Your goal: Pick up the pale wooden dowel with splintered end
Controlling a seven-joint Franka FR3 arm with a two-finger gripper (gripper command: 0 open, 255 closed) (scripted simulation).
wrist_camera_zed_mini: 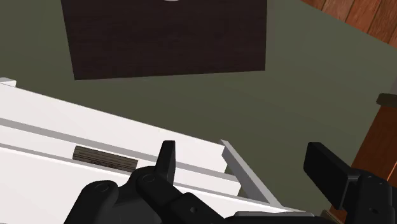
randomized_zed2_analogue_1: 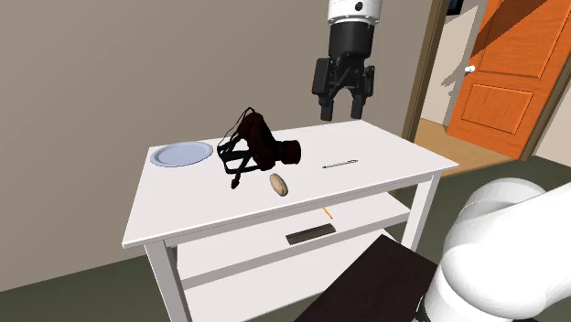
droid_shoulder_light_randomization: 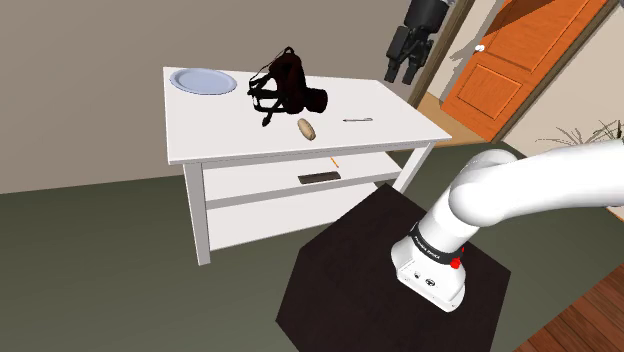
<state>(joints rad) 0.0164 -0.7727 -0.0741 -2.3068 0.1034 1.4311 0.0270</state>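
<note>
I'm on the approach. My black pincer (randomized_zed2_analogue_1: 339,115) hangs spread and empty, high beside the dark strapped bag (randomized_zed2_analogue_1: 259,146). Next I must descend onto the short pale tan dowel (randomized_zed2_analogue_1: 279,184) just beside that bag.

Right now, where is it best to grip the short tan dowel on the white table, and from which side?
Grip the dowel across its middle, coming from straight above. It lies flat on the table top, stubby and rounded, with free space along both long sides. The dark bag is close by but seems apart.
</note>
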